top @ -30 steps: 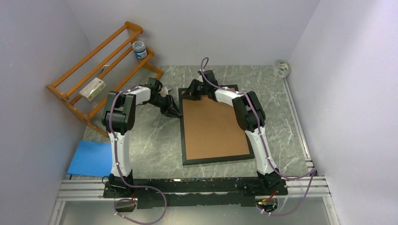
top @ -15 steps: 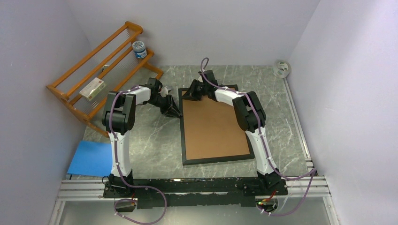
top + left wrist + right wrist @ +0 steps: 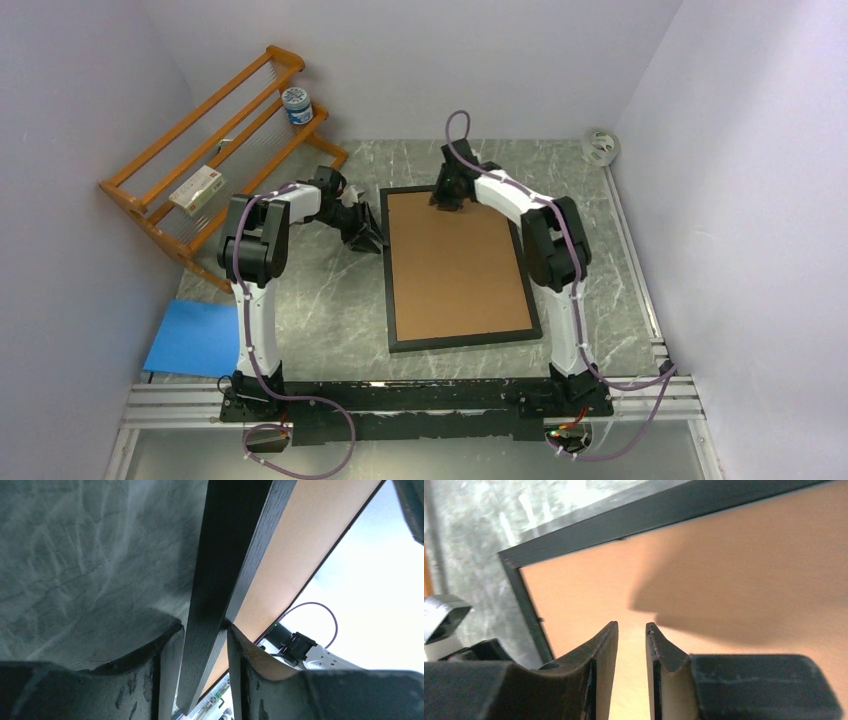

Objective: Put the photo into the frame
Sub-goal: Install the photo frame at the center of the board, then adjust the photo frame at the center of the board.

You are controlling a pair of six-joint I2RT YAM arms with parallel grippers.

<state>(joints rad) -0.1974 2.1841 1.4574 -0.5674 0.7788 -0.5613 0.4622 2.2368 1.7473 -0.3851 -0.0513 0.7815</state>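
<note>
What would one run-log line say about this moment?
left tool: astride frame left rail | right tool: empty, above board | photo: not visible

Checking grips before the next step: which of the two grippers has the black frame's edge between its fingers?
The left gripper: its fingers straddle the frame's left bar. The right gripper hovers over the brown backing board, nothing between its fingers.

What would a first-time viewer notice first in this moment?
A large black frame lies flat on the table, filled by a brown backing board. The left gripper straddles its left rail near the far corner, while the right gripper hovers open over the board's far end. An orange rack stands at the far left.
</note>
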